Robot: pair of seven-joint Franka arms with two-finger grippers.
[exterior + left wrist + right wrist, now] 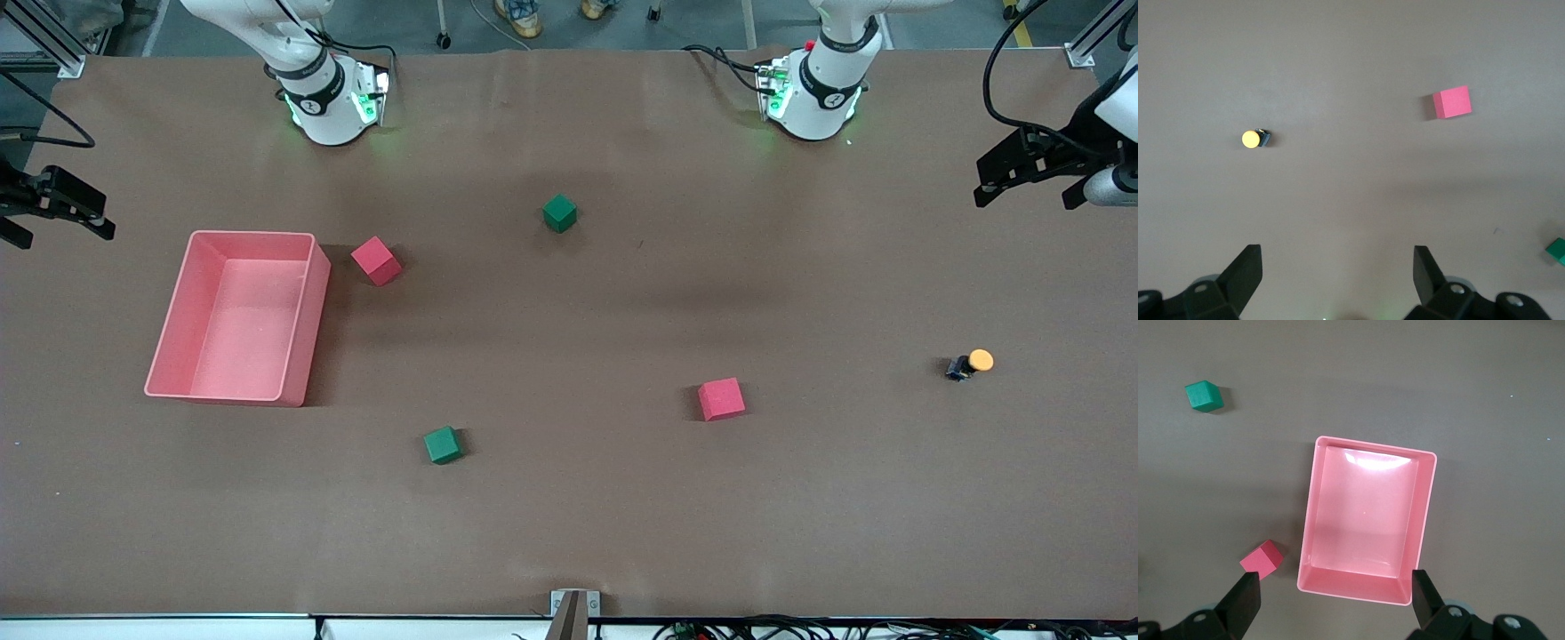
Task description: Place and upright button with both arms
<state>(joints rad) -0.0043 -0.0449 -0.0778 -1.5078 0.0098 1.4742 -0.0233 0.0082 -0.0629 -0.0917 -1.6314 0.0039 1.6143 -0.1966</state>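
The button (971,364) lies on its side on the brown table near the left arm's end, its orange cap pointing toward that end and its dark body beside it. It also shows in the left wrist view (1256,139). My left gripper (1022,196) is open and empty, held high over the table's edge at the left arm's end, apart from the button; in the left wrist view (1338,257) nothing is between its fingers. My right gripper (62,233) is open and empty, held high at the right arm's end beside the pink tray; its wrist view (1337,580) looks down on the tray.
An empty pink tray (302,329) (1310,520) stands toward the right arm's end. A red cube (376,260) lies beside it, another red cube (721,398) mid-table. One green cube (559,213) lies nearer the bases, another (443,444) nearer the front camera.
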